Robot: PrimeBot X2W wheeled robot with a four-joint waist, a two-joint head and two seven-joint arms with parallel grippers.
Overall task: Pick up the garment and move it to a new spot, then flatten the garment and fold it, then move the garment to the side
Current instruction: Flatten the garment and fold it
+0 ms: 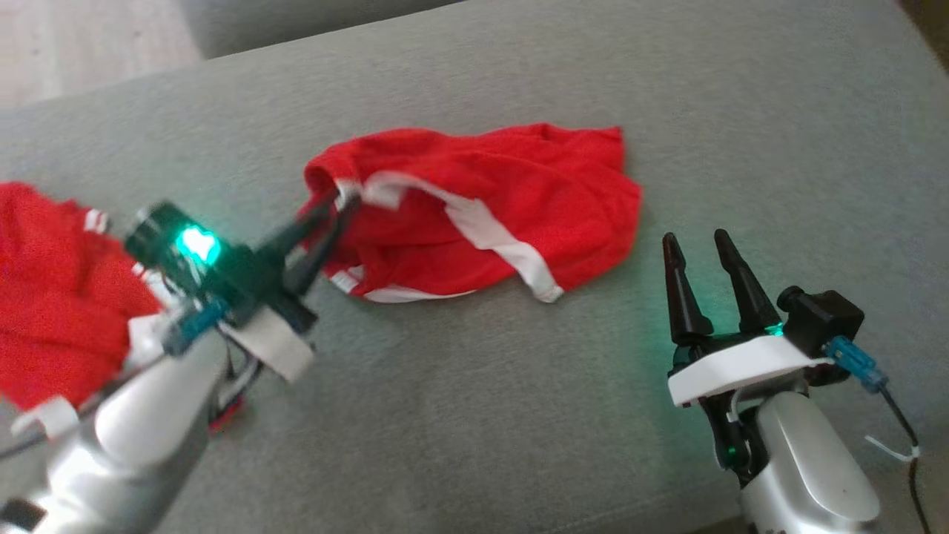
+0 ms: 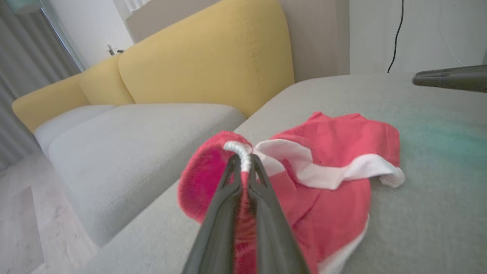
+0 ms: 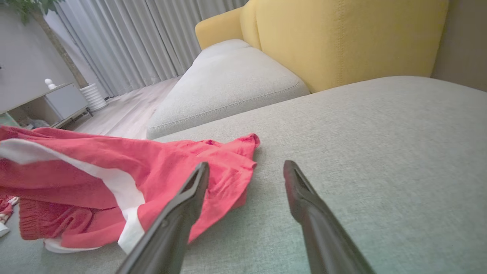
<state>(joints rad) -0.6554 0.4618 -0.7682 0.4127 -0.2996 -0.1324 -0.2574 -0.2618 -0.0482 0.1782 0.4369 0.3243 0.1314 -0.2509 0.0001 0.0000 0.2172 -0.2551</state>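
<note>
Red garment (image 1: 534, 193) lies crumpled on the grey sofa cushion (image 1: 778, 111). Left hand (image 1: 341, 202) is clamped on its white-trimmed left edge, cloth pinched between the fingers. Right hand (image 1: 695, 243) is spread wide and empty, near the garment's right end, not touching.

Bare grey cushion (image 1: 519, 386) opens wide right of the red garment (image 1: 519, 193); a second red cloth (image 1: 52, 297) crowds the left edge, yellow backrest (image 3: 342, 42) rises beyond.

A big grey sofa seat (image 1: 474, 415) is backed by yellow cushions (image 2: 205, 57). Long grey curtains (image 3: 144, 38) are hung by the pale wood floor (image 3: 125, 114) — a white wall (image 2: 418, 34) is seen behind.
</note>
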